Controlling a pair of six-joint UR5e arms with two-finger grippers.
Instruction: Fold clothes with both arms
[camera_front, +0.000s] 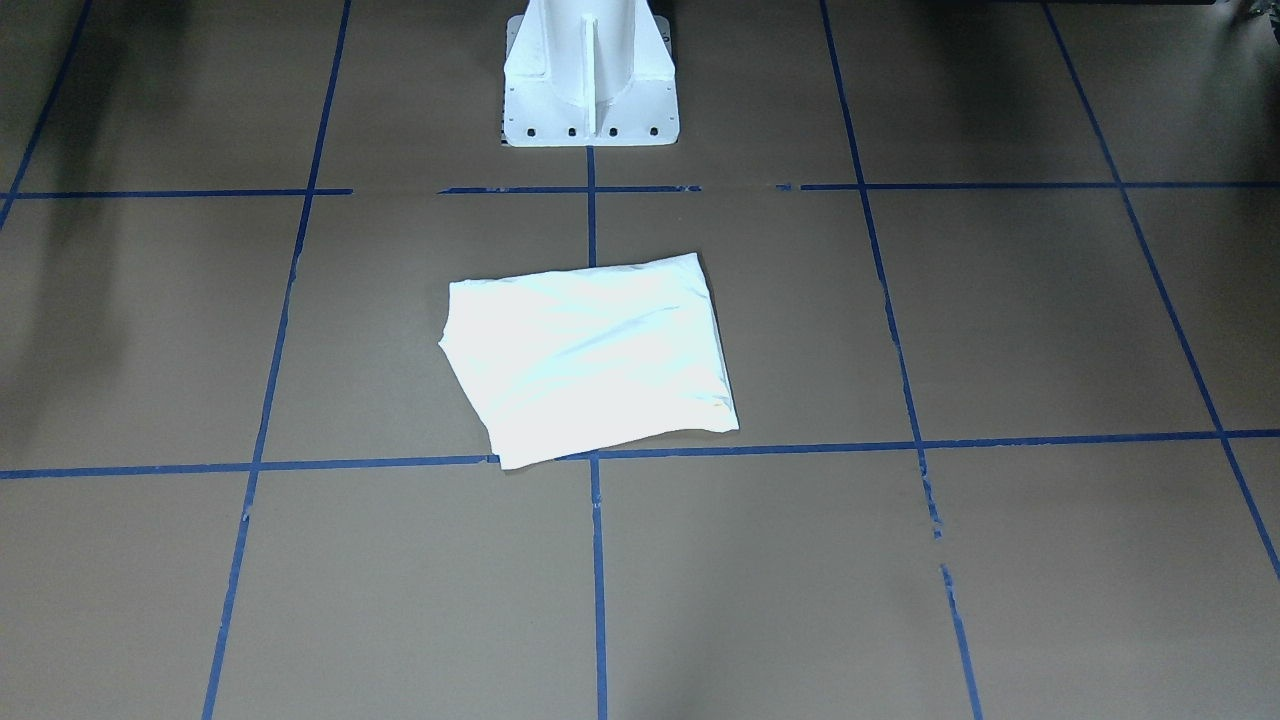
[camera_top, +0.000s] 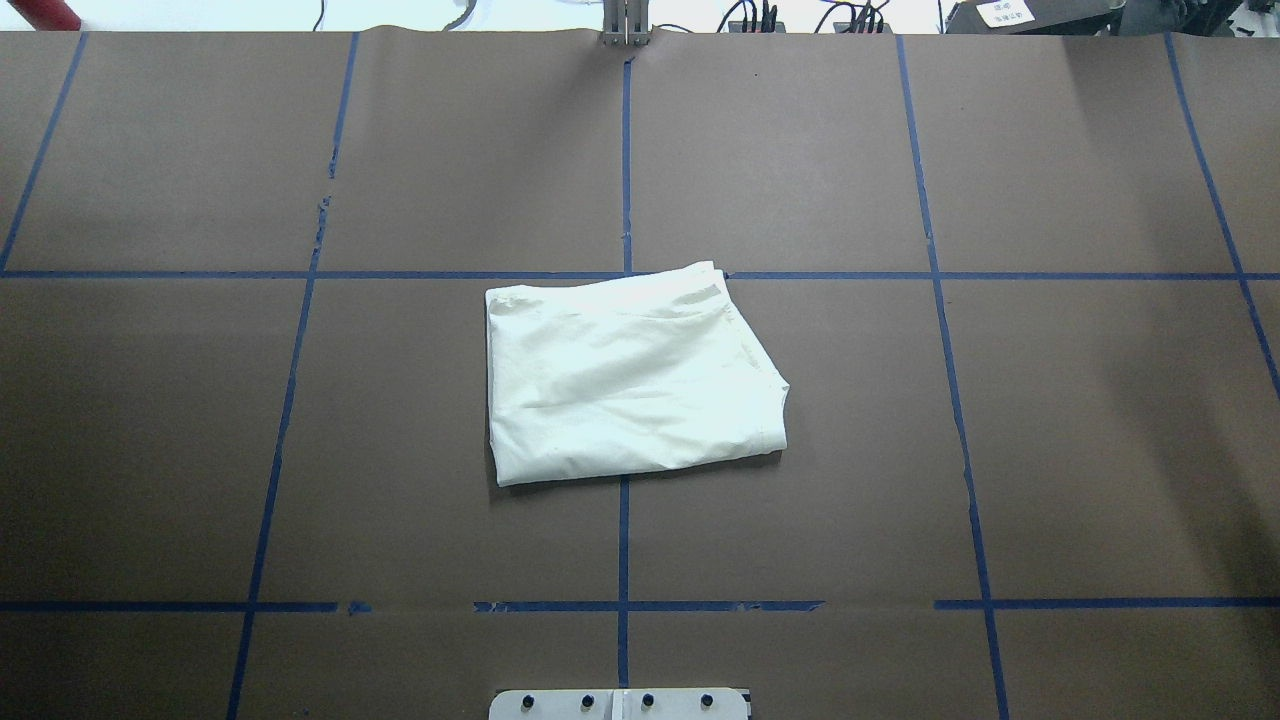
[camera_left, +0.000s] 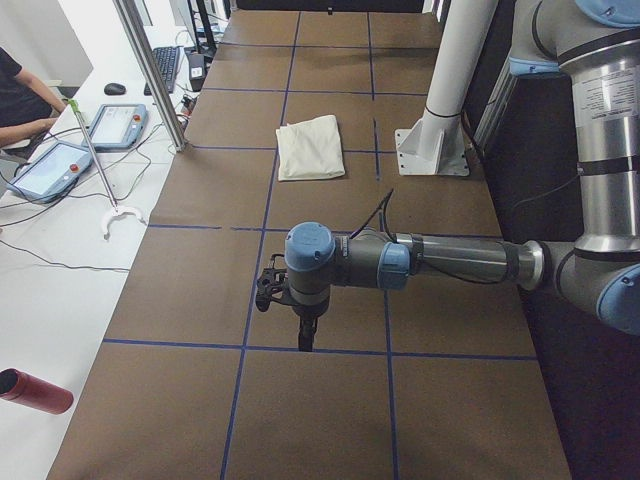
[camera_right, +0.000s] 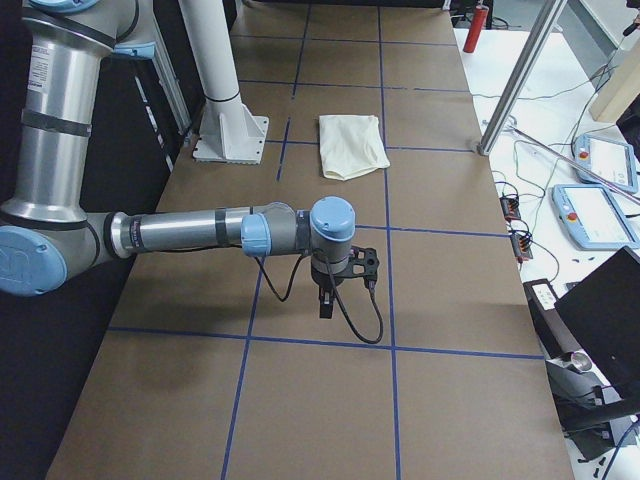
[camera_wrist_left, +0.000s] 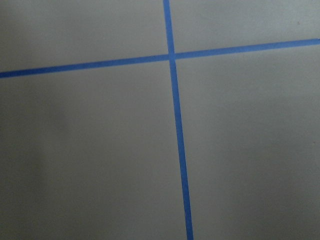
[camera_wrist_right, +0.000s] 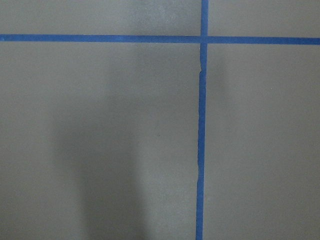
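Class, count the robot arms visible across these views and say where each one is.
2. The left arm reaches over the table's left end; the right arm over its right end.

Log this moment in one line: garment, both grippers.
garment: cream-white cloth shirt folded rectangular on brown blue-taped table | black left gripper: clear of shirt, state unclear | black right gripper: clear of shirt, state unclear

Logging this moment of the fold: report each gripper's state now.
Left gripper: cannot be told; seen only from the side, away from the folded T-shirt.
Right gripper: cannot be told either; also clear of the T-shirt.
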